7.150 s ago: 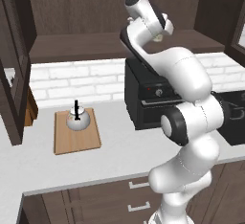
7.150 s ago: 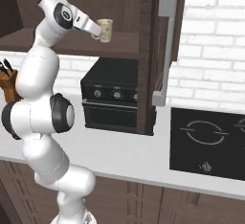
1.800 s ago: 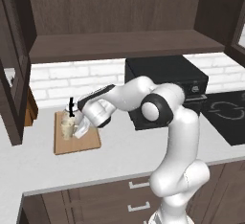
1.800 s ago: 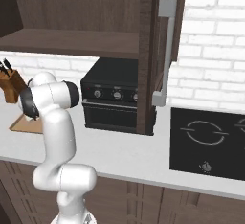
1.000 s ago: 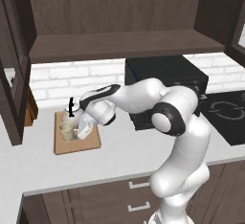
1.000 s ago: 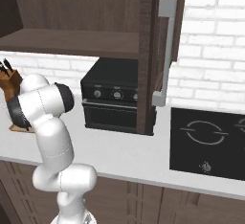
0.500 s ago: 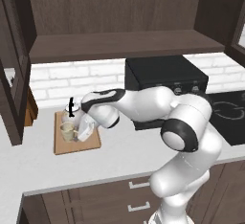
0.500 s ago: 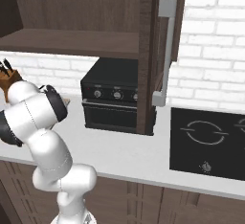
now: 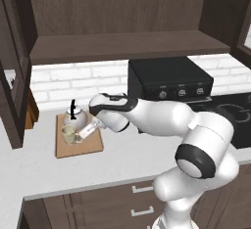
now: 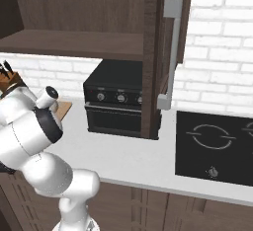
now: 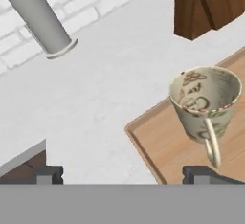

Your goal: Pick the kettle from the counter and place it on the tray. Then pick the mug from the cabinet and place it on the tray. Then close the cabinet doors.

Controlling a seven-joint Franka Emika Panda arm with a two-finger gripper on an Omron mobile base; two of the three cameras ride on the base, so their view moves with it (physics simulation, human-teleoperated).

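The tray (image 9: 78,147) serves as the reference landmark; it lies flat on the surface (image 9: 98,167) below the open cabinet (image 9: 122,47). The kettle (image 9: 74,119) stands upright at the tray's back edge, its black handle arched above the lid. The mug (image 9: 69,134) stands upright on the tray just in front of the kettle, near the tray's front left corner, mouth up. In the hand view the mug's handle points toward the camera, which suggests that the cup was carried by that side. The hand (image 9: 88,130) hovers just right of the mug, above the tray, with its fingers spread wide and nothing between them; the mug stands apart from both tips. This posture fits a release just made: both vessels now rest on the tray, so the carrying steps appear complete. A knife block (image 10: 9,79) stands to the left of the tray's back part, against the brick wall. One of the cabinet doors (image 10: 165,52) hangs open well to the right of the tray, its silver bar handle (image 10: 169,52) facing the room; closing the doors remains.
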